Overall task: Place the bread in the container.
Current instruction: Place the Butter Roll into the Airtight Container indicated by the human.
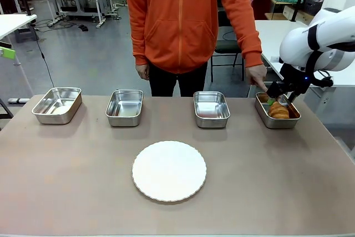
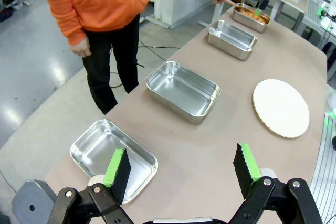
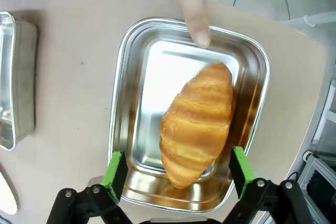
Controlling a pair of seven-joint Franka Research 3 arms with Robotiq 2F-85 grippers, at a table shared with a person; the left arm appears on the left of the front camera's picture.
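Bread (image 3: pixel 198 124) lying inside far-right container (image 3: pixel 252 72), finger (image 3: pixel 190 9) pointing at rim. Right gripper (image 3: pixel 178 167) released, spread above bread. Left gripper (image 2: pixel 181 169) released too.

A big brown table (image 1: pixel 66 181) holds four shiny metal trays in a row along its far side, from the left tray (image 1: pixel 57 104) past two middle trays (image 1: pixel 124 107) (image 1: pixel 211 109) to the container (image 1: pixel 275 120) far right, with a round white plate (image 1: pixel 169 170) nearer, in the middle.
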